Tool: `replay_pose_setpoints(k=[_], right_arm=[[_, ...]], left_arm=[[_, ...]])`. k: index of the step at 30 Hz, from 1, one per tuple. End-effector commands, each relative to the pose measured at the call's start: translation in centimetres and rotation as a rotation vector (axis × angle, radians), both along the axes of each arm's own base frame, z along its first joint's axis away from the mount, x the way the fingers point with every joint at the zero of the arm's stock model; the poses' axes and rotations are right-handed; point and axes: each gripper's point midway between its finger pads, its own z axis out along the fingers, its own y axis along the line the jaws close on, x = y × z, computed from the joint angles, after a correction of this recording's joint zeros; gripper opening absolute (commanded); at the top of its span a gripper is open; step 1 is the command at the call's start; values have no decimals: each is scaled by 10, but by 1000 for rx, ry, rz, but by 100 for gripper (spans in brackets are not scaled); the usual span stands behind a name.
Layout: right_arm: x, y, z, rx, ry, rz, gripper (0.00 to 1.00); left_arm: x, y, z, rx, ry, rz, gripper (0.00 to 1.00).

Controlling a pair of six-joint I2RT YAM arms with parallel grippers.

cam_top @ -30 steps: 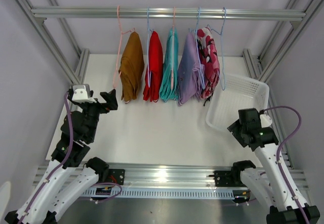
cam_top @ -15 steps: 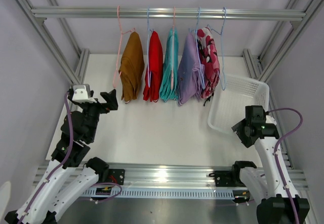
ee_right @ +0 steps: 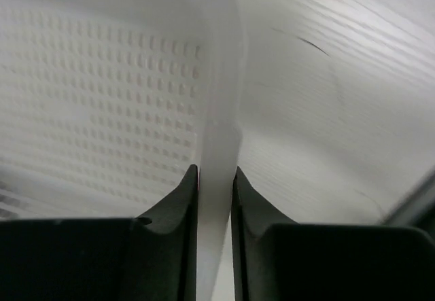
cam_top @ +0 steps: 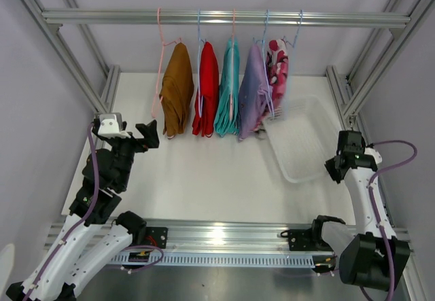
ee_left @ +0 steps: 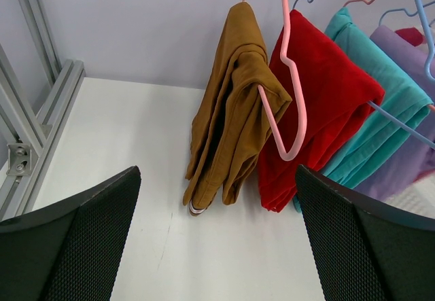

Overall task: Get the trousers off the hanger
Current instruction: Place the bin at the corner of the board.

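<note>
Five pairs of trousers hang on wire hangers from the rail (cam_top: 224, 18): mustard-brown (cam_top: 178, 87), red (cam_top: 206, 87), teal (cam_top: 228, 87), lilac (cam_top: 251, 94) and pink camouflage (cam_top: 277, 70). My left gripper (cam_top: 144, 135) stands open, low and left of them, with nothing between its fingers. In the left wrist view it (ee_left: 217, 172) faces the mustard-brown pair (ee_left: 231, 111) and the red pair (ee_left: 319, 104). My right gripper (ee_right: 214, 172) is shut on the white basket's rim (ee_right: 217, 77), at the right side of the table (cam_top: 338, 164).
The white perforated basket (cam_top: 275, 148) shows blurred, its far corner under the lilac and camouflage pairs. Aluminium frame posts (cam_top: 88, 77) stand at both sides of the white tabletop (cam_top: 204, 172), and a rail runs along the near edge.
My right gripper has closed on the basket's rim and its arm has swung right. The basket has slid left toward the hanging trousers. The left arm has not moved.
</note>
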Motion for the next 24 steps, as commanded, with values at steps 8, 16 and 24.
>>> replay_pose_setpoints(k=[8, 16, 24], right_arm=[[62, 12, 25, -44, -197, 253, 37], [56, 12, 44, -74, -219, 291, 59], [48, 19, 44, -61, -219, 343, 53]], left_arm=[[-3, -4, 16, -13, -39, -29, 99], [-3, -6, 16, -12, -38, -38, 100], [-3, -8, 17, -10, -38, -49, 100]])
